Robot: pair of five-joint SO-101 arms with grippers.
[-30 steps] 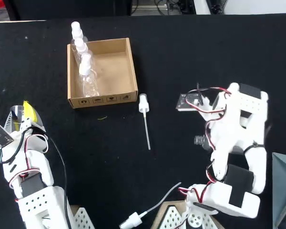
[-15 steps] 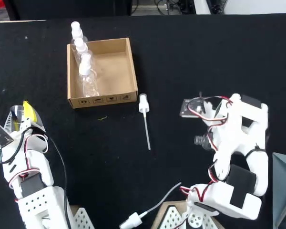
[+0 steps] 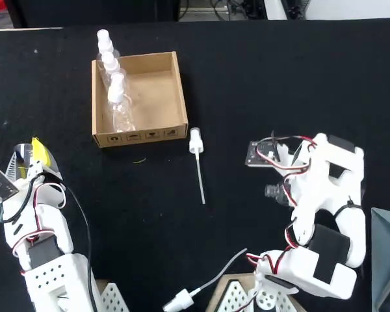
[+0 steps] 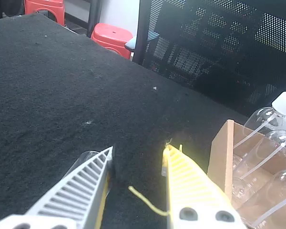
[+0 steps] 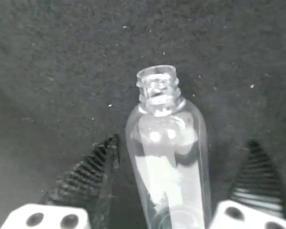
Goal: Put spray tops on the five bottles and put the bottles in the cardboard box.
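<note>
Black table [image 3: 279, 78]. Cardboard box [image 3: 153, 97] sits toward the far left, open side up. Three bottles with spray tops are lined along its left wall, all standing upright, one behind another. One loose spray top [image 3: 195, 142] lies on the table just beside the box's near right corner, its dip tube pointing toward the arms. A second spray top [image 3: 180, 301] lies at the near edge between the two arm bases. Right arm [image 3: 325, 195] is bent low over the right half of the table; its jaws stand wide apart on either side of an uncapped bottle [image 5: 168, 157], the neck pointing away from the wrist, neither jaw clearly touching it. Whether that bottle lies flat or tilts, I cannot tell. Left arm [image 3: 36, 214] is at the near left, jaws parted and holding nothing, above a clear bottle on the table to the left of the box.
</note>
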